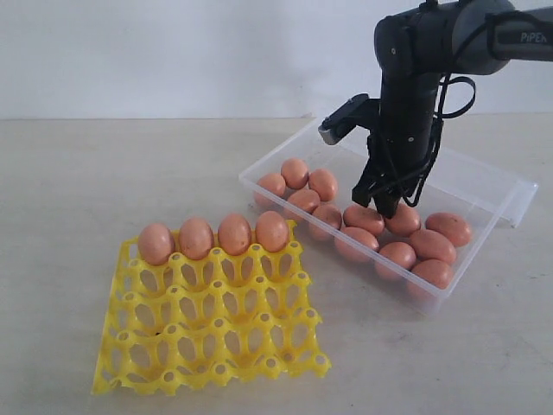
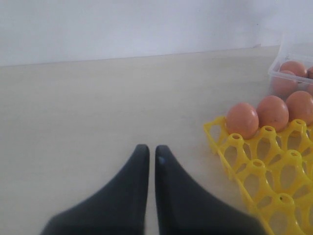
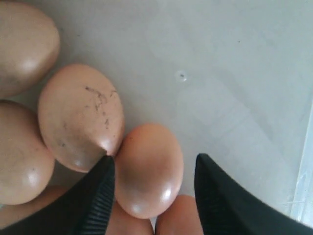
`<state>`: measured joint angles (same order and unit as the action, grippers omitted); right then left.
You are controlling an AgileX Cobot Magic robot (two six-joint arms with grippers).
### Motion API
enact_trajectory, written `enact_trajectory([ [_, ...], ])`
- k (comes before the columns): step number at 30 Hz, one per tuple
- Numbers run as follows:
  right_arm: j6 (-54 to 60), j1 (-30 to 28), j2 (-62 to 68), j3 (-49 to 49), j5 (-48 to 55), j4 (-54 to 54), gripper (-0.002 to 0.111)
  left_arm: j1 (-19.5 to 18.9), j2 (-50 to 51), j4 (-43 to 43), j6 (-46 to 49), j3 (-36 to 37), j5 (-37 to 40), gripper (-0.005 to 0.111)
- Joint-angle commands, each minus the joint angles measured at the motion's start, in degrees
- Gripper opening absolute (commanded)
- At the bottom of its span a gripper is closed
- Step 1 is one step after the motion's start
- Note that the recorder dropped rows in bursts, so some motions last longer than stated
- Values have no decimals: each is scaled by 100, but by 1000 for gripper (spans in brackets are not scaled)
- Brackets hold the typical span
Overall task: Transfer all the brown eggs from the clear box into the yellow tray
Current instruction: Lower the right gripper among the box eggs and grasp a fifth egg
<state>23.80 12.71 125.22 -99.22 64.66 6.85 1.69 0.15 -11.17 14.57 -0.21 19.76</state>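
Down in the clear box (image 1: 467, 181): right pincer (image 3: 155, 159), fingers apart astride one of the brown eggs (image 3: 149, 169), not clamped, a gap on one side. More eggs heaped around it, inside the box. Just beside the box, on the desk (image 1: 78, 173): yellow tray (image 1: 212, 328), four eggs in its row nearest the box. Beyond the tray from the box: left pincer (image 2: 149, 147), fingers together, holding nothing.

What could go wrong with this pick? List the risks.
One right jaw sits against the speckled egg beside the target egg; closing could shove or crack it. The eggs lie touching in the box, so lifting one may roll its neighbours.
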Motion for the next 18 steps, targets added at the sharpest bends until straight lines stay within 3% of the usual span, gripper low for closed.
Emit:
enact_trajectory([
  [1,31,-21,-61,23,-44,-22,45,25,-15,8,8,21,-24,4],
  [18,68,-21,-51,323,-601,-144,45,25,-15,8,8,21,-24,4],
])
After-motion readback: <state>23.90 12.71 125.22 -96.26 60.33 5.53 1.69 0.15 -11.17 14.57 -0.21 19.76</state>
